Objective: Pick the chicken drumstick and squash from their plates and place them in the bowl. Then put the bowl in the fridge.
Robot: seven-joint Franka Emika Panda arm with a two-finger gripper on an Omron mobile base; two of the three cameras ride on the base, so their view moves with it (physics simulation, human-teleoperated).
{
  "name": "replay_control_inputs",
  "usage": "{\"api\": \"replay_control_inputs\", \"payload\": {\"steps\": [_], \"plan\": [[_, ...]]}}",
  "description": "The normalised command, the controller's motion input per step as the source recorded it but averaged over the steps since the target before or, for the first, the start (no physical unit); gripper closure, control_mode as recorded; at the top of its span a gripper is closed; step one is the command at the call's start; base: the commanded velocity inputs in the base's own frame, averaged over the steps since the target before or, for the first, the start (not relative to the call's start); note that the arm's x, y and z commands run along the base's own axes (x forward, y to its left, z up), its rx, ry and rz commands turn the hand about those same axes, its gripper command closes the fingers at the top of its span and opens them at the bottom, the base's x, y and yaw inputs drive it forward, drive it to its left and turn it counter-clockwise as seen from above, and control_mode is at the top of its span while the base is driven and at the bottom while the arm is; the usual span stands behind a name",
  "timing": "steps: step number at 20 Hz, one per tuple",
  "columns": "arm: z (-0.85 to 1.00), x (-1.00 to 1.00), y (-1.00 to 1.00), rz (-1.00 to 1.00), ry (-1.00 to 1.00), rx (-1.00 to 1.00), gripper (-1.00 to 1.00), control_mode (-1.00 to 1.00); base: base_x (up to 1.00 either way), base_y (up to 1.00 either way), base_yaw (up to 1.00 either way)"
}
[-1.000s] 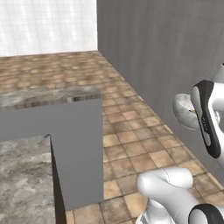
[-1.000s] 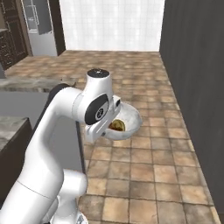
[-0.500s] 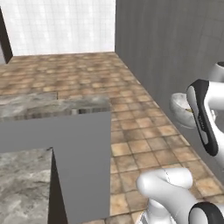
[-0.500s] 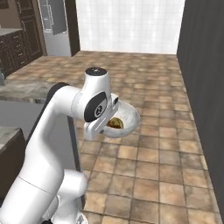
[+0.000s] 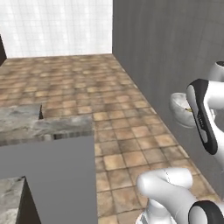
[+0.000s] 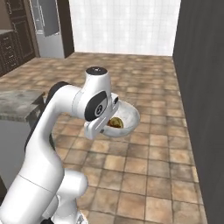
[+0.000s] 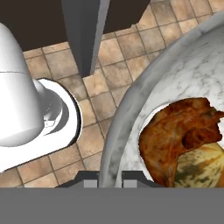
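Out over the tiled floor (image 6: 144,175), the bowl (image 6: 127,117) rides clear of any counter, chicken drumstick (image 7: 175,127) and squash (image 7: 201,164) heaped inside. A sharp swing toward the fridge (image 6: 46,26) could, I'd guess, tip them out. The gripper (image 7: 109,179) is clenched on the bowl's rim, 2 fingers (image 7: 87,178) astride it.

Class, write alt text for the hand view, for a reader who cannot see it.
The hand grips the rim of an off-white marbled bowl holding a reddish-brown chicken drumstick on a yellowish squash, above brown floor tiles.
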Motion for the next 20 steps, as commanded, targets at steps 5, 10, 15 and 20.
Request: {"api": "replay_control_inputs", "payload": {"steps": [5,10,15,20], "plan": [[0.00,0.00,0.00,0.00,0.00,0.00,1.00,1.00,0.71,-0.37,0.08],[0.00,0.00,0.00,0.00,0.00,0.00,1.00,1.00,0.73,-0.22,0.24],[0.00,0.00,0.00,0.00,0.00,0.00,1.00,1.00,0.73,-0.21,0.23],[0.00,0.00,0.00,0.00,0.00,0.00,1.00,1.00,0.73,-0.23,0.22]]}}
